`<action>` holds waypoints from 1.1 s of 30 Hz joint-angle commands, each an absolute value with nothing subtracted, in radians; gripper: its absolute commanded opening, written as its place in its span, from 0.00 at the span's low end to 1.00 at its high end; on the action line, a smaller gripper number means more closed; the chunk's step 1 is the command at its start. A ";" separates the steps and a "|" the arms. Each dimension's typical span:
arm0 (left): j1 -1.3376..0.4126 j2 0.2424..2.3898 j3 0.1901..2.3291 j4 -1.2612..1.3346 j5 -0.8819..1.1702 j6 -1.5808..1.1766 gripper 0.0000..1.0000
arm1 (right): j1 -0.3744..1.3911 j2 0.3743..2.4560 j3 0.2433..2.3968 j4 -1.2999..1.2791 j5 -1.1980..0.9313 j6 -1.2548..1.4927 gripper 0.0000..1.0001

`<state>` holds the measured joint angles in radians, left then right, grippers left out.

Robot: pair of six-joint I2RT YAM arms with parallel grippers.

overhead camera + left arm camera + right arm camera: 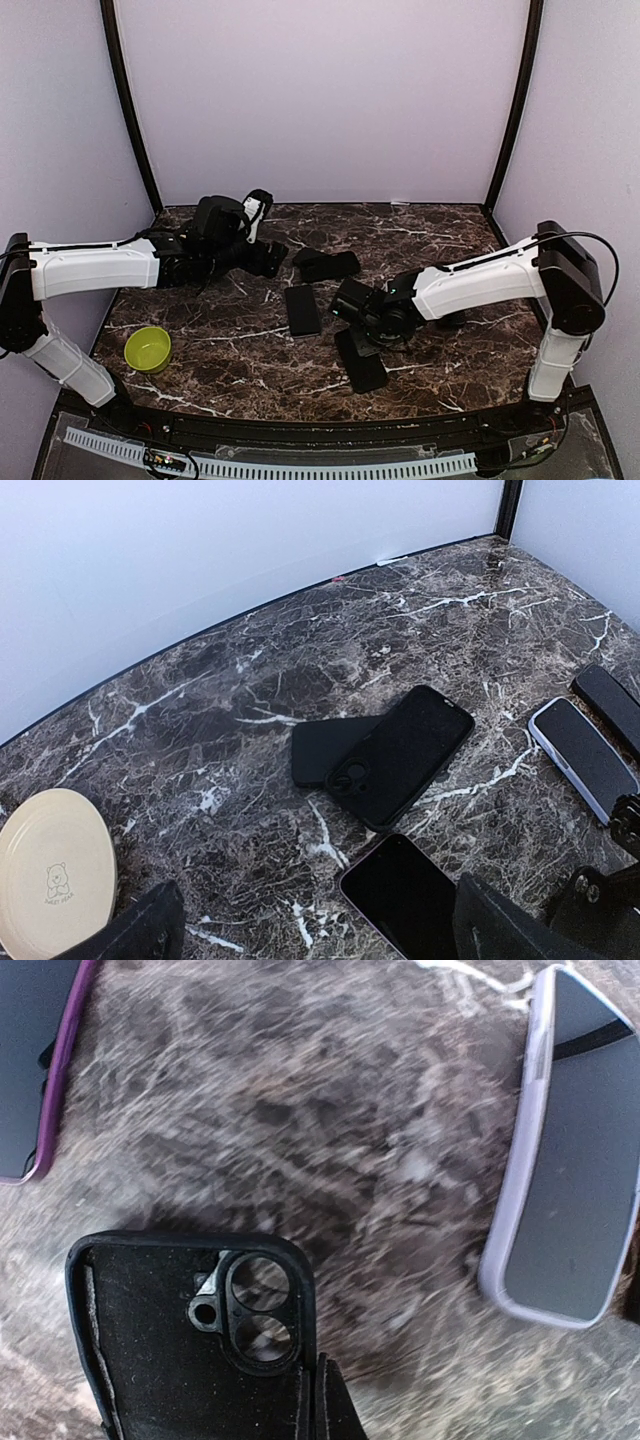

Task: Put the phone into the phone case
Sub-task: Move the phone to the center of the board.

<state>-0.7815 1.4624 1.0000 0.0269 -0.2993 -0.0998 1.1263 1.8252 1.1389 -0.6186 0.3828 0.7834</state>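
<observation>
Right tool [355, 342] is pinched shut on one edge of the black phone case [190, 1350], lining upward, near the table's [210, 390] front; the phone [302, 309] lies flat just left of it. Likely step: steadying the case, phone not yet fetched. Next, the right tool must let go and reach that phone; spare cases [330, 265] crowd behind it, open marble leftward.

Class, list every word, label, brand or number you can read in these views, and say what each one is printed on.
On the cream disc: a small bear drawing with a line of print beneath it, too small to read.
On the black phone case: no lettering shows.
Elsewhere: nothing readable.
So no text can be quoted from these views.
</observation>
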 commanded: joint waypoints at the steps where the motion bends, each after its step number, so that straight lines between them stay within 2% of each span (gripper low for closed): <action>1: -0.778 1.448 1.035 0.012 -0.297 -0.089 0.96 | 1.096 1.830 1.163 -0.620 0.431 0.714 0.00; 6: -0.779 1.448 1.035 0.012 -0.297 -0.087 0.96 | 1.079 1.859 1.199 -0.640 0.442 0.682 0.02; 13: -0.779 1.450 1.035 0.009 -0.300 -0.083 0.96 | 1.069 1.904 1.364 -0.696 0.504 0.591 0.59; 15: -0.778 1.447 1.037 0.009 -0.308 -0.078 0.96 | 1.071 1.924 1.417 -0.674 0.497 0.571 0.72; 17: -0.778 1.442 1.037 0.010 -0.324 -0.072 0.96 | 1.069 1.951 1.468 -0.635 0.465 0.551 0.80; 25: -0.778 1.427 1.024 0.031 -0.393 -0.054 0.98 | 1.063 2.139 1.708 -0.575 0.407 0.565 0.94; 33: -0.778 1.422 1.023 0.032 -0.395 -0.052 0.99 | 1.063 2.282 1.846 -0.574 0.380 0.580 0.98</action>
